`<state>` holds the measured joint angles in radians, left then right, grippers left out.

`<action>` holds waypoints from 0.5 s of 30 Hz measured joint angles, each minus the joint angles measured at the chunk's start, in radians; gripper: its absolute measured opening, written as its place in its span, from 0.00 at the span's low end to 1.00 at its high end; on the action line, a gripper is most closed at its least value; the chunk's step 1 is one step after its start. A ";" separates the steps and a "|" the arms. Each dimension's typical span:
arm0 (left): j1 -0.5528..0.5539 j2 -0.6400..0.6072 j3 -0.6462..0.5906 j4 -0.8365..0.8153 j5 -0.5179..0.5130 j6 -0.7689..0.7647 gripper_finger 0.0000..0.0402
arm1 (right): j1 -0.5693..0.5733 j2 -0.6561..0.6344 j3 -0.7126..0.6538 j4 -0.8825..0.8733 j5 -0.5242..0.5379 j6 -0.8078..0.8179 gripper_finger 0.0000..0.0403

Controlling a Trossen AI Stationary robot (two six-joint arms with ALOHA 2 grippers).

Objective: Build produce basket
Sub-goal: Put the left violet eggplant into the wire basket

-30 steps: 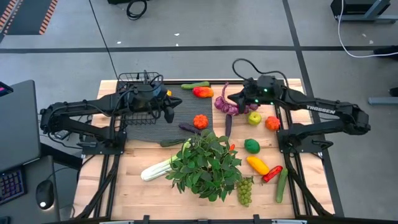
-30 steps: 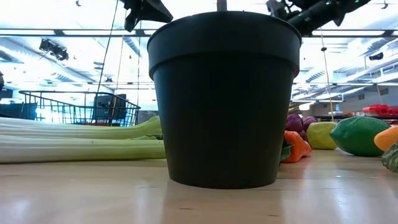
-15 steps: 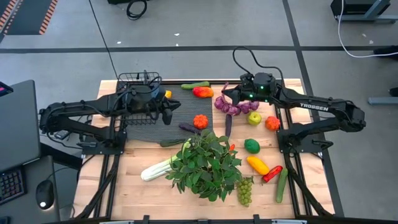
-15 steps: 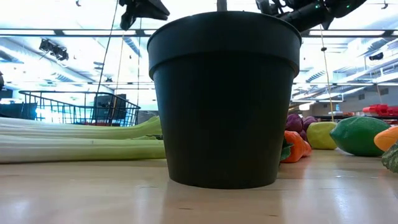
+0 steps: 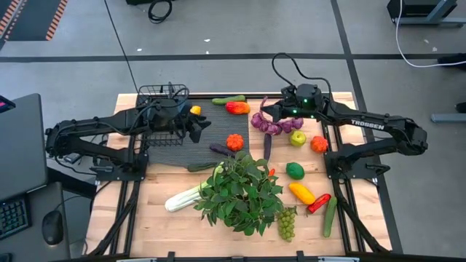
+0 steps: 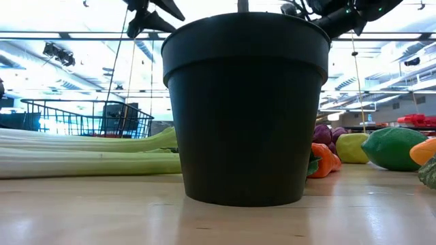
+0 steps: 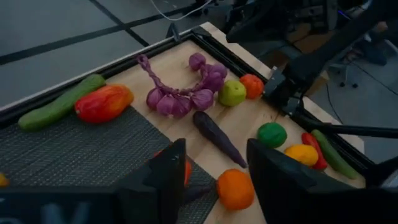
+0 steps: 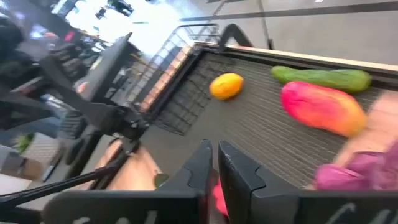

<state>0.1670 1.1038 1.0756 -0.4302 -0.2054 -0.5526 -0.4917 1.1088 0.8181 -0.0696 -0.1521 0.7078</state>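
High view: the basket (image 5: pixel 162 94), a small black wire-mesh box with upright sides and thin handles, stands at the far left corner of the wooden surface (image 5: pixel 145 211), touching the far edge of a flat dark ribbed mat (image 5: pixel 178 138). Nothing can be made out inside it. A small yellow lemon (image 5: pixel 195 110) lies on the mat just beside the basket. The rest of the produce is scattered outside the basket: a cucumber (image 5: pixel 228 100) and a red-orange pepper (image 5: pixel 237 108) at the far edge, an orange (image 5: pixel 234 141) at the mat's corner, a string of purple bulbs (image 5: pixel 267 122), a yellow-green fruit (image 5: pixel 297 137), a lime (image 5: pixel 294 170), a yellow pepper (image 5: pixel 301 193), green grapes (image 5: pixel 287 223) and celery (image 5: pixel 186 196) nearer the front. A big leafy potted plant (image 5: pixel 240 191) stands mid-surface.

The left gripper (image 5: pixel 196 128) hovers over the mat near the lemon; the left wrist view shows its jaws spread, holding nothing. The right gripper (image 5: pixel 266 112) hangs above the purple bulbs; the right wrist view shows its jaws pressed almost together, empty.
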 joint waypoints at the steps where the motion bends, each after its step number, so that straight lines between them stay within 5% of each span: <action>1: 0.006 0.000 0.000 -0.006 0.000 0.008 0.47 | -0.012 0.004 0.000 -0.002 0.000 0.000 0.11; 15: 0.087 0.023 -0.001 -0.220 -0.036 -0.092 0.49 | -0.047 0.136 -0.001 -0.092 -0.113 -0.099 0.36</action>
<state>0.2538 1.1273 1.0744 -0.6503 -0.2418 -0.6441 -0.5386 1.2453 0.8173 -0.1615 -0.2652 0.6087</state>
